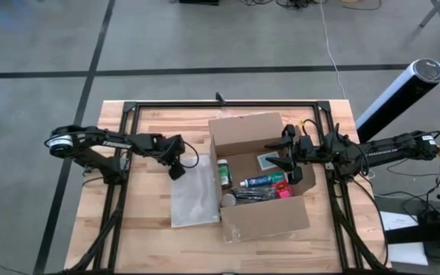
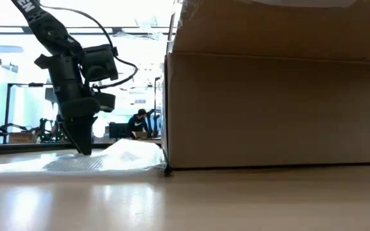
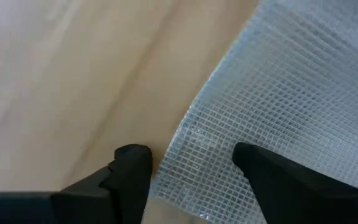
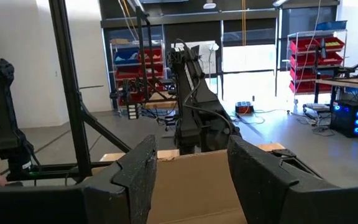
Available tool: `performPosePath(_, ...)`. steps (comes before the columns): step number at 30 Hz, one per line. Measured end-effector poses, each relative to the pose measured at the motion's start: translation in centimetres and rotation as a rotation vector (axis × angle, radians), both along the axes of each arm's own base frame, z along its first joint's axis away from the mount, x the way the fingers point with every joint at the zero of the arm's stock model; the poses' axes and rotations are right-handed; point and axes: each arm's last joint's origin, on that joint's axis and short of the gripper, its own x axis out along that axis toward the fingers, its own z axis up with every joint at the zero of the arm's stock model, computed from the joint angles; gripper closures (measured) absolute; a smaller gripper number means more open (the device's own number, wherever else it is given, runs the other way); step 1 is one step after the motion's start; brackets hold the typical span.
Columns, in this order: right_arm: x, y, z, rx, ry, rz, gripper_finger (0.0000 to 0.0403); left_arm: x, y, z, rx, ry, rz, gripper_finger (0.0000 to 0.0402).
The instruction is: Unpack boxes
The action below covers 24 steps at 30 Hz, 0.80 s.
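Observation:
The brown cardboard box (image 1: 270,218) stands open at the table's middle right, its side wall filling the low view (image 2: 275,109). Inside it lie a bottle (image 1: 223,174), a tube (image 1: 264,180) and dark items. A flat translucent mesh pouch (image 1: 195,195) lies on the table left of the box. My left gripper (image 1: 176,172) points down, open, over the pouch's far left corner (image 3: 185,155). One finger is over the pouch and one is over bare wood. My right gripper (image 1: 287,156) hovers open above the box's right side, with nothing between its fingers (image 4: 191,162). My left gripper (image 2: 82,149) comes from above with its fingertips down at the pouch's far left corner (image 2: 92,160). I cannot tell whether they touch the pouch. The pouch lies flat on the table.
A black metal frame (image 1: 220,103) rims the table's far side and both arm bases. A white cylinder (image 1: 399,95) stands beyond the right edge. Bare wood lies left of the pouch (image 1: 128,214). A person (image 2: 138,122) is far off in the room.

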Motion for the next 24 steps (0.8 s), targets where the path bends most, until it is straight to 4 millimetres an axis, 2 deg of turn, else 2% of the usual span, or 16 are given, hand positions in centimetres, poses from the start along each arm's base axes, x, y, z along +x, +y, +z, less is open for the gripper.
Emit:
performPosePath(4, 0.0, 0.0, 0.0, 0.0, 0.0, 0.0, 0.0231, 0.1, -0.2, 0.3, -0.045, -0.047, -0.024, 0.0231)
performPosePath(10, 0.0, 0.0, 0.0, 0.001, 0.0, 0.0, 0.0229, 0.8, -0.3, 0.4, -0.102, -0.146, -0.083, 0.0364)
performPosePath(12, 0.0, 0.0, 0.0, 0.001, 0.0, 0.0, 0.0228, 0.9, -0.3, 0.5, -0.111, -0.169, -0.098, 0.0391)
performPosePath(20, 0.0, 0.0, 0.0, 0.001, 0.0, 0.0, 0.0233, 1.3, -0.4, 0.7, -0.112, -0.22, -0.148, 0.0401)
performPosePath(24, 0.0, 0.0, 0.0, 0.008, 0.0, 0.002, 0.0231, 1.7, -0.3, 1.0, -0.088, -0.265, -0.189, 0.0384)
